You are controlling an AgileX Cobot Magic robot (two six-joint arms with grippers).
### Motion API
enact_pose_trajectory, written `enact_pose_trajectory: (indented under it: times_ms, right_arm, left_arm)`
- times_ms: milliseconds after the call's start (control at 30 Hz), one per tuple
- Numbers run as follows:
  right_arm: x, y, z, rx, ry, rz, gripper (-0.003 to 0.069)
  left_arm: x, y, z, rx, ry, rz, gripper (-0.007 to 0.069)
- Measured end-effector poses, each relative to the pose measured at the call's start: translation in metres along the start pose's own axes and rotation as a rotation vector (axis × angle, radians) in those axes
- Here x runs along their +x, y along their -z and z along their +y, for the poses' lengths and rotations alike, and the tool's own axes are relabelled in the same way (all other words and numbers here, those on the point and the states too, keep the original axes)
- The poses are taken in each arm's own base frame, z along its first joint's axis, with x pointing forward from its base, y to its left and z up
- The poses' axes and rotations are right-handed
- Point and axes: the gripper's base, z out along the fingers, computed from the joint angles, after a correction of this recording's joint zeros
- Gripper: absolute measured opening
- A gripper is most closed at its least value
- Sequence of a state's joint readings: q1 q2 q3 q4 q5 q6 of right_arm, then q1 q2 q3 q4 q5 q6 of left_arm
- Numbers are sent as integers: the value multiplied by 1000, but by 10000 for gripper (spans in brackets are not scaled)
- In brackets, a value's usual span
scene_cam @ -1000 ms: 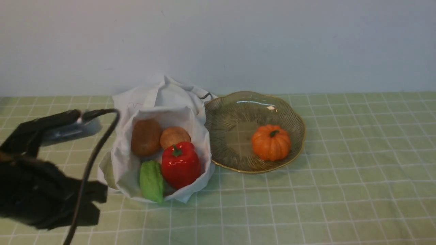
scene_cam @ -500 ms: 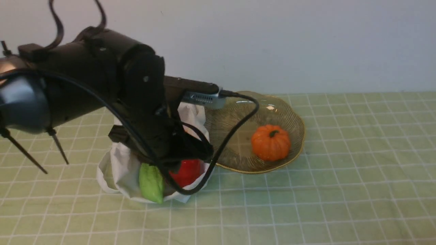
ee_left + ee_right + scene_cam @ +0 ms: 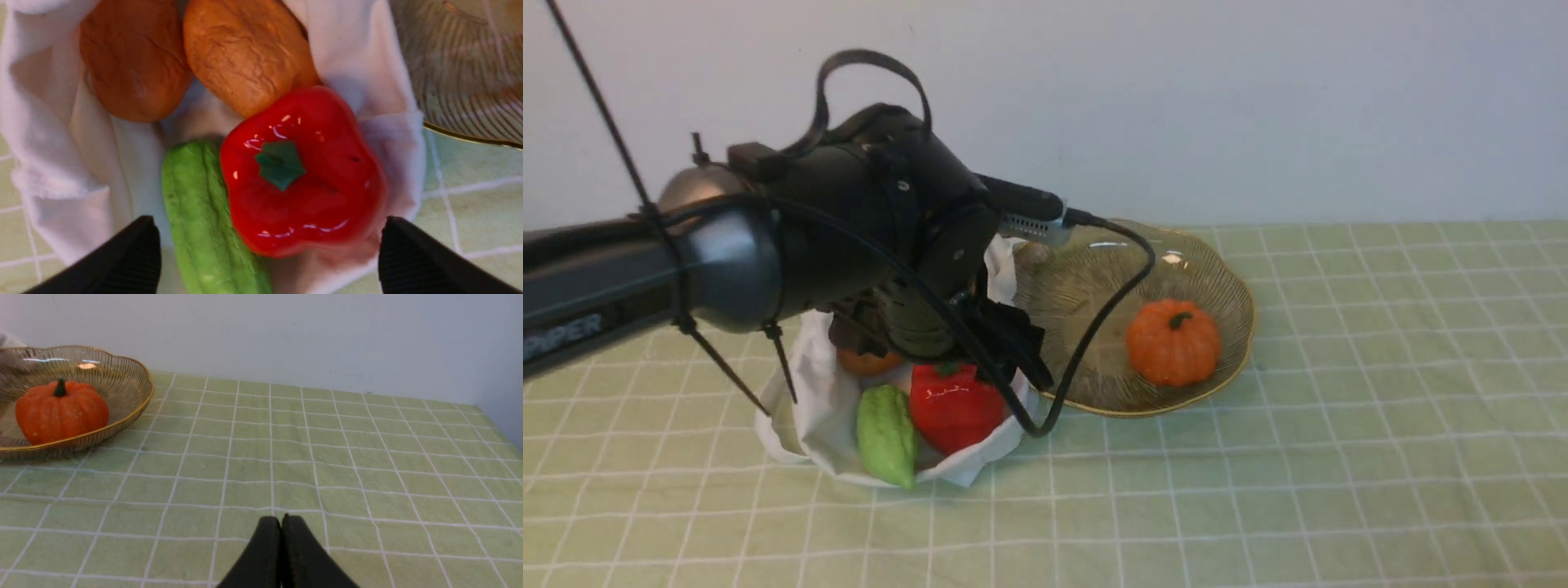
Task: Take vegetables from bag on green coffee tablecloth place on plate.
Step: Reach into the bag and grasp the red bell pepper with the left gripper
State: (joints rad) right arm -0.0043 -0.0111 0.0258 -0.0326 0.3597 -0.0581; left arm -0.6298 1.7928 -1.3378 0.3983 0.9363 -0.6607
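- My right gripper [image 3: 281, 522]: tips pressed together on nothing, low over the green tablecloth [image 3: 1339, 457], well off to the plate side of the bag.
- My left gripper [image 3: 267, 232]: spread wide and empty, pointing down over the near end of the bag [image 3: 49, 122]. One finger [image 3: 135, 253] stands outside the gourd, the other outside the pepper.
- Near end of the bag: green gourd [image 3: 204, 220] and red pepper [image 3: 302, 171] lie side by side, touching. The pepper has its stem up and sits on the plate side.
- Far end of the bag: two brown potatoes [image 3: 245, 53] [image 3: 130, 61]. The one nearer the plate touches the pepper.
- Just beside the bag: the glass plate [image 3: 1086, 269], with an orange pumpkin [image 3: 1174, 341] on the half away from the bag.
- Step, as I judge it: reaching for the next vegetable. All four are in the bag.
- Next move: my span takes in both gourd and pepper, so I should shift toward the plate to bracket the pepper alone. Then lower and close at its widest part. The skin looks glossy and the bag cloth is close, so I must keep the cloth out of the pinch.
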Motion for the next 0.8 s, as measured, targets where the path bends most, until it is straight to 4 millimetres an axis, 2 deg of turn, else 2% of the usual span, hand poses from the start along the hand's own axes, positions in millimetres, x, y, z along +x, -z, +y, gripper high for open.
enact_pose_trajectory:
  times_ms: [167, 367, 600, 800]
  right_arm:
    - [0, 0, 0, 0, 0, 0, -15]
    - [0, 0, 0, 0, 0, 0, -15]
    - [0, 0, 0, 0, 0, 0, -15]
    - [0, 0, 0, 0, 0, 0, -15]
  left_arm:
    - [2, -27, -8, -23, 14, 33, 684]
    - [2, -42, -16, 1, 15, 29, 650]
    - [1, -46, -18, 5, 10, 25, 578]
    - [0, -42, -17, 4, 12, 34, 575]
